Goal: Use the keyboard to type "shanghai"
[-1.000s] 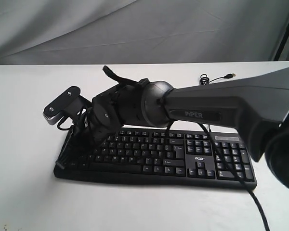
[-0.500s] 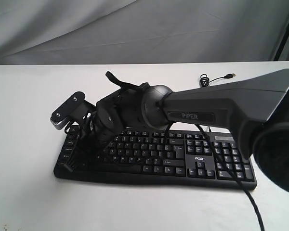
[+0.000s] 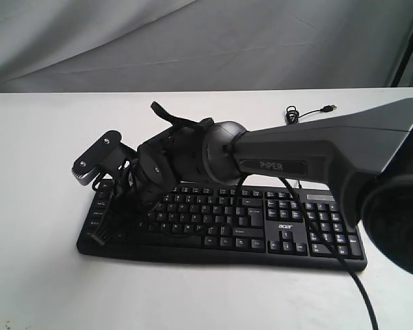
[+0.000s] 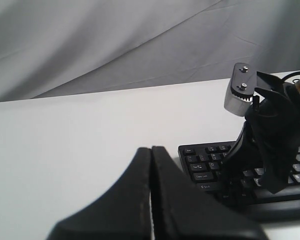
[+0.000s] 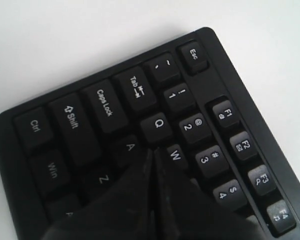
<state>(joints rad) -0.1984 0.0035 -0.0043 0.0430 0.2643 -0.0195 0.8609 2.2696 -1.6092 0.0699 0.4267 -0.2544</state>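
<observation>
- The right jaws are pressed together into a single narrow tip and hold nothing. They serve as one finger for striking keys.
- That tip comes down at the left end of the keyboard [image 5: 104,103], where the Q key [image 5: 156,125], the A key [image 5: 130,147] and the W key [image 5: 174,156] meet. The S key would lie under the dark body of the jaws and is hidden.
- I cannot tell whether the tip touches a key or hangs just above it.
- My reading is that a letter from the left of the home row is in hand, either "s" or "a". Nothing shows how many letters are already typed.
- The left jaws are also closed flat against each other and empty. They sit over bare table [image 4: 65,140], off the keyboard's left end and apart from it.
- The right arm [image 3: 316,158] reaches across from the right edge of the table. Its wrist and camera [image 3: 96,157] cover the keyboard's left end.
- The keyboard lies flat with its long side parallel to the far edge of the table, number pad toward the right edge. Its cable [image 3: 303,112] runs off toward the far right corner.
- The next move probably calls for a small lift. After that the tip should slide rightward along the home row, since "h", "n", "g" and "i" sit nearer the middle, and then press straight down on one key without clipping its neighbours.
</observation>
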